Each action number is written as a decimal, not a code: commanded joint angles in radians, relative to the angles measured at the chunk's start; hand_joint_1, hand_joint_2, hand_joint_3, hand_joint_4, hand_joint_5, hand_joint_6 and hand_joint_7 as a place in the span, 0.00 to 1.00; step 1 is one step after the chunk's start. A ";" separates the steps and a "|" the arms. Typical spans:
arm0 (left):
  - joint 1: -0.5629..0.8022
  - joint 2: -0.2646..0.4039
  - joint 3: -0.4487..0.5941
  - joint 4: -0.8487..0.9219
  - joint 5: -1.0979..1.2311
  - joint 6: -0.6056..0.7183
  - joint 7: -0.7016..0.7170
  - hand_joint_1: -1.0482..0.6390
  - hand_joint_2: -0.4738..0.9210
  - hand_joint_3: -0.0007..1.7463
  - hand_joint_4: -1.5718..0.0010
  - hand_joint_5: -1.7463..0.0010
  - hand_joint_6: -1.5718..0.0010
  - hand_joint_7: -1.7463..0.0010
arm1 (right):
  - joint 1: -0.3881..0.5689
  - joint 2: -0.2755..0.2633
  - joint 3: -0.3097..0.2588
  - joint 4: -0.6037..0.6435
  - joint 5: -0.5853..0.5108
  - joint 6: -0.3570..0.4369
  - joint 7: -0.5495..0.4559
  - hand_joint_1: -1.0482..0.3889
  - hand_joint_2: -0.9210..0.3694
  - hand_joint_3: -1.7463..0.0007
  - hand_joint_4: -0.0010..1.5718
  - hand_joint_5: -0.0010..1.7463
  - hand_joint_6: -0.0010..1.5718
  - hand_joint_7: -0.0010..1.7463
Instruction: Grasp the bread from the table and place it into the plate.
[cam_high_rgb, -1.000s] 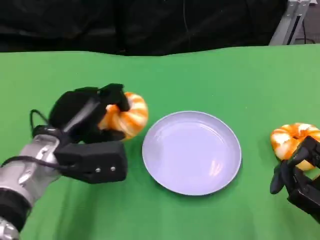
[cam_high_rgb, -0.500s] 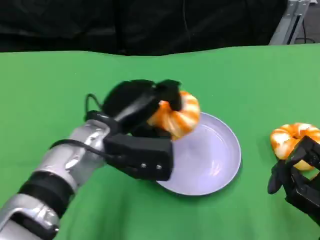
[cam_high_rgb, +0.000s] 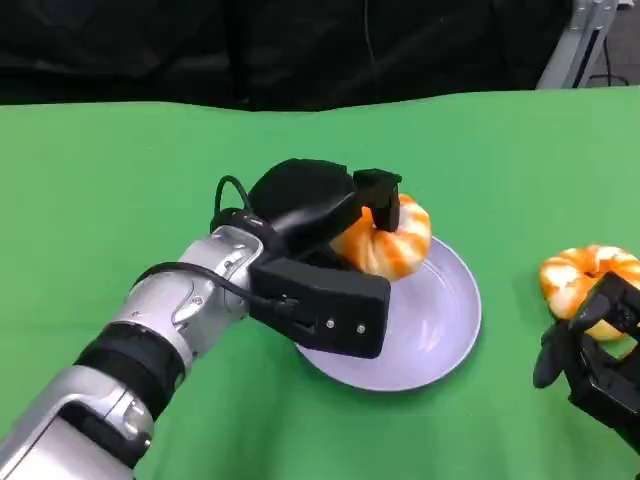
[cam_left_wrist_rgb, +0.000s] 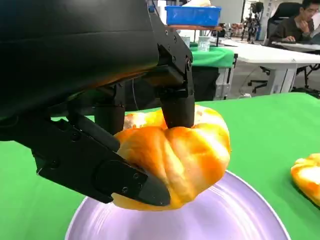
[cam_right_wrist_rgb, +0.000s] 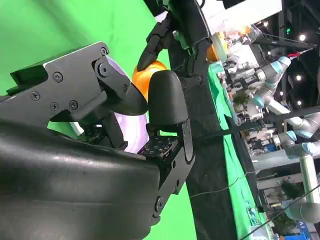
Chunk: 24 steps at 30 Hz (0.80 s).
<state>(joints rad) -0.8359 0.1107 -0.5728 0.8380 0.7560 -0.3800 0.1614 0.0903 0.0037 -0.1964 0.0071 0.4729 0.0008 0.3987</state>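
From where I stand, the robot's black left hand (cam_high_rgb: 330, 215) is holding the glossy orange-and-white knotted bread roll (cam_high_rgb: 388, 238) just above the far rim of the round pale lavender plate (cam_high_rgb: 440, 330). Seen from the plate's centre, the roll hangs at about twelve o'clock, over the plate rather than resting in it; the left wrist view shows the roll (cam_left_wrist_rgb: 175, 155) clear of the lavender surface (cam_left_wrist_rgb: 235, 215) beneath, with black fingers (cam_left_wrist_rgb: 177, 102) pressing its top and a broader black part (cam_left_wrist_rgb: 95, 165) bracing it from underneath. The silver left forearm (cam_high_rgb: 170, 320) stretches in from about seven o'clock across the green cloth-covered table (cam_high_rgb: 120, 180).

A second orange-and-white bread roll (cam_high_rgb: 585, 280) lies on the green cloth at about three o'clock from the plate, well apart from its rim. The black right hand (cam_high_rgb: 590, 355) sits at that roll's near side, one finger over its near edge as the head camera sees it; whether it touches the roll I cannot tell. In the right wrist view the right hand's fingers (cam_right_wrist_rgb: 165, 102) are bent inward around an open space with nothing between them, yet I cannot tell for certain how that hand is set.

Behind the table hangs a black backdrop (cam_high_rgb: 300, 50), and a person (cam_left_wrist_rgb: 295, 25) sits at a white desk far off.
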 joint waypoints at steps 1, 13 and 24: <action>-0.032 -0.027 -0.032 0.066 0.028 -0.011 0.038 0.57 0.97 0.03 0.54 0.02 0.37 0.66 | -0.002 -0.004 -0.007 0.006 0.006 -0.019 0.004 0.67 0.22 0.38 0.50 1.00 0.44 0.91; -0.041 -0.049 -0.042 0.163 0.023 -0.038 0.070 0.54 1.00 0.09 0.57 0.00 0.61 0.15 | -0.003 -0.003 -0.006 0.006 0.006 -0.020 0.007 0.67 0.22 0.38 0.50 1.00 0.44 0.91; -0.034 -0.050 -0.043 0.158 0.016 -0.038 0.056 0.56 0.99 0.12 0.57 0.00 0.68 0.02 | 0.000 -0.001 -0.005 -0.002 0.005 -0.015 -0.003 0.67 0.22 0.38 0.50 1.00 0.44 0.91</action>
<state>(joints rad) -0.8562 0.0535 -0.6157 0.9931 0.7767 -0.4116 0.2206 0.0892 0.0053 -0.1930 0.0110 0.4733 -0.0031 0.4029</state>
